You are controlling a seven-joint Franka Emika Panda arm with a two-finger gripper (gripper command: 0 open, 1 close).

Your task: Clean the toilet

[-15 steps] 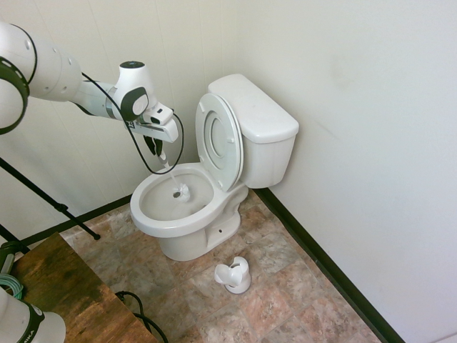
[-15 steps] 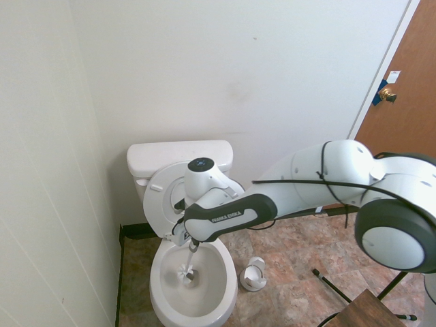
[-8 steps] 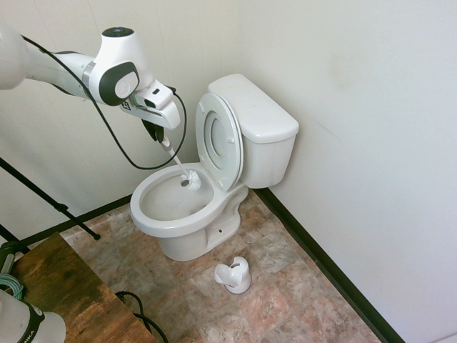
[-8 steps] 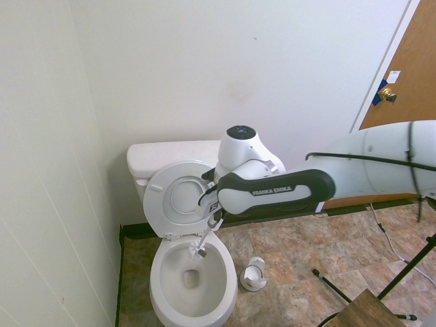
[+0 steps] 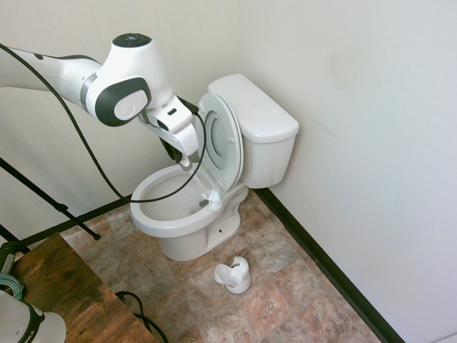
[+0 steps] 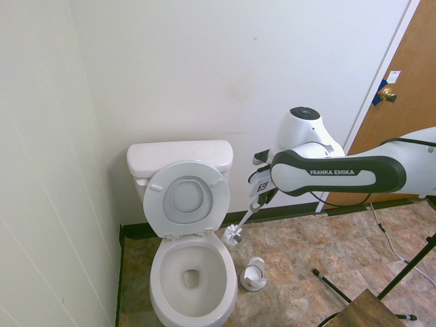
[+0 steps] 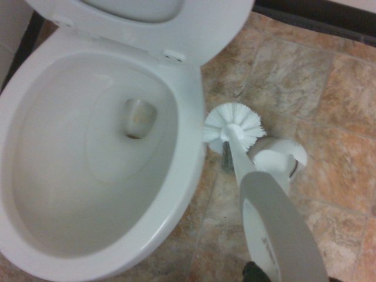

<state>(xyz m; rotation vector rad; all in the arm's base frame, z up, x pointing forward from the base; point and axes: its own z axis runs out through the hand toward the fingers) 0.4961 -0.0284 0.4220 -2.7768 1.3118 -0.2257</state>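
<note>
Toilet [image 6: 191, 272] lower left of the second exterior frame, seat and lid up, so bowl is reachable; brush [image 6: 235, 234] hangs clear beside the rim, above holder [image 6: 253, 274]; gripper [image 6: 257, 202] fingers clamped on its handle, likely for re-holstering.

White walls [image 6: 170, 68], brown tile floor [image 6: 306, 252], wooden door [image 6: 409, 102]

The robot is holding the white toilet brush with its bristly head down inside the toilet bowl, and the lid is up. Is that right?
Not quite. The toilet brush is held by the gripper, and the lid is up, but the bristly head is outside the bowl, over the floor beside the toilet. The second exterior view shows it, and the wrist view shows it above the brush holder.
</note>
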